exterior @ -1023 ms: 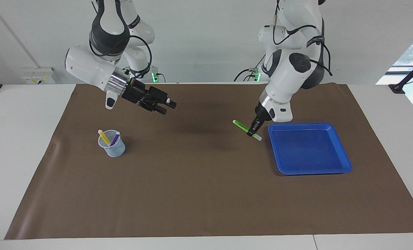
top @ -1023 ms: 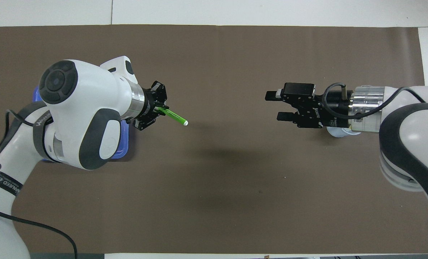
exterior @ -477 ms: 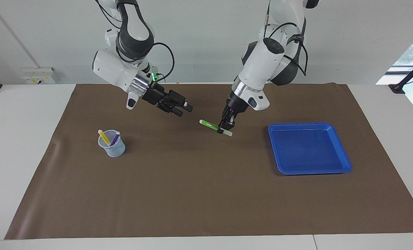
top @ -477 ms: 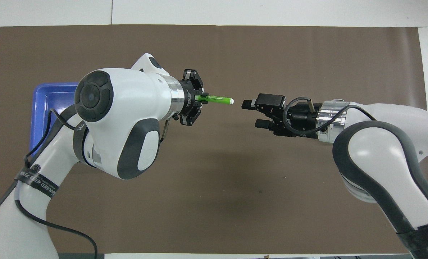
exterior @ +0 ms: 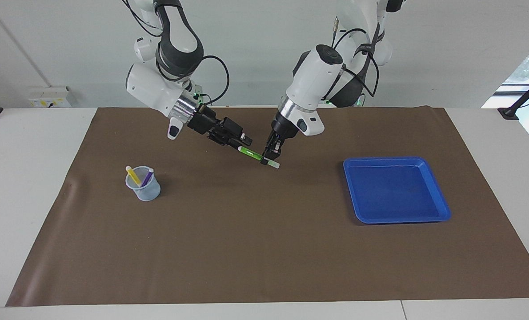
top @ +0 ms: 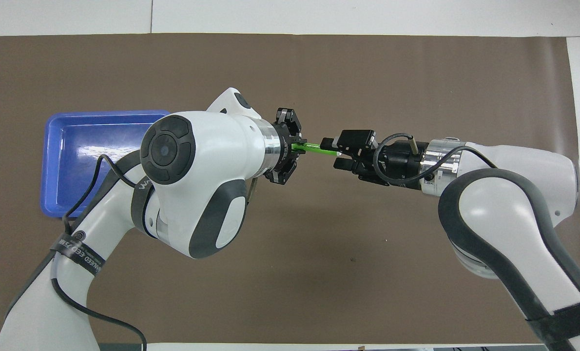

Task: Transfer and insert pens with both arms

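Observation:
The bright green pen (exterior: 252, 154) (top: 314, 147) hangs tilted in the air over the middle of the brown mat. My left gripper (exterior: 269, 159) (top: 295, 146) is shut on it near its pale capped end. My right gripper (exterior: 242, 144) (top: 333, 153) has come up to the pen's free end, and its fingers stand apart on either side of that tip. The yellow pen (exterior: 132, 174) and the purple pen (exterior: 147, 177) stand in a pale mesh cup (exterior: 144, 190) toward the right arm's end of the table; in the overhead view the right arm hides the cup.
A blue tray (exterior: 395, 218) (top: 51, 161) lies on the brown mat (exterior: 264, 249) toward the left arm's end, with nothing showing in it. White table borders the mat on all sides.
The left arm carried the green pen from beside the tray to the mat's middle. The right gripper swung in to meet it, and its fingers have narrowed around the pen's free end.

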Robot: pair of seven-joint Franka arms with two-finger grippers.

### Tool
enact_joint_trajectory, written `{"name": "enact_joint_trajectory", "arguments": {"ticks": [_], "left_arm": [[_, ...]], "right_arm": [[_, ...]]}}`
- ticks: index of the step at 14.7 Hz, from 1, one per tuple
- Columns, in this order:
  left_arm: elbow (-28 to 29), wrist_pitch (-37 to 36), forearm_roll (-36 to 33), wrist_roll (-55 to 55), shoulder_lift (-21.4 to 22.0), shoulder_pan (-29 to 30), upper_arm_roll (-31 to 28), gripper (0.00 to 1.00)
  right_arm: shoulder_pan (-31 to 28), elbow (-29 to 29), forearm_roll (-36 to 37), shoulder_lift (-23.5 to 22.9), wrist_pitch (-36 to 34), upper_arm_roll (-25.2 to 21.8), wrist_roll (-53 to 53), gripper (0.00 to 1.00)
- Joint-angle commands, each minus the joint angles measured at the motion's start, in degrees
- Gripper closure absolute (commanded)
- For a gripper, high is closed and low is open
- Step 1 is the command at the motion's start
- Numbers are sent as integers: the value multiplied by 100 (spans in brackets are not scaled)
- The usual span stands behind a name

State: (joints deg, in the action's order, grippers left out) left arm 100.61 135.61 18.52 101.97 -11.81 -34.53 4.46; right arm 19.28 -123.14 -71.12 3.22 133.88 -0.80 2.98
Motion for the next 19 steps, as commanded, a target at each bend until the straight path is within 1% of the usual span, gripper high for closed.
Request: {"name": "enact_joint_trajectory", "arguments": {"ticks": [1, 4, 5, 6, 7, 13, 14, 15, 18, 19], "left_arm": [[-60, 0, 108, 25, -50, -150, -94, 100], [-51, -17, 108, 16, -41, -168, -94, 100], [-51, -26, 108, 7, -41, -168, -94, 100], [-42, -44, 108, -2, -41, -168, -94, 100], [-33, -44, 108, -2, -41, -177, -94, 100], [-7, -113, 91, -124, -15, -203, -103, 100], [2, -149, 47, -247, -6, -203, -103, 39], [2, -175, 21, -491, -6, -212, -112, 0], [2, -640, 29, -1667, 99, -124, -147, 0], [28, -841, 29, -2046, 135, -46, -156, 0]], "right_arm": [[6, -34, -166, -23, 85, -8, -131, 38], [6, 10, -166, -40, 76, 0, -139, 51], [6, 10, -166, -40, 76, -8, -139, 62], [6, 10, -166, -40, 68, -8, -139, 77], [-3, 10, -166, -40, 33, -8, -139, 99], [-82, 36, -166, -40, -143, -17, -113, 100], [-100, 45, -157, -40, -161, -17, -113, 100], [-117, 54, -131, -40, -204, -17, -130, 100], [-178, 124, 44, -49, -371, -35, -148, 100], [-309, 255, 350, -66, -615, -35, -139, 100]]}}
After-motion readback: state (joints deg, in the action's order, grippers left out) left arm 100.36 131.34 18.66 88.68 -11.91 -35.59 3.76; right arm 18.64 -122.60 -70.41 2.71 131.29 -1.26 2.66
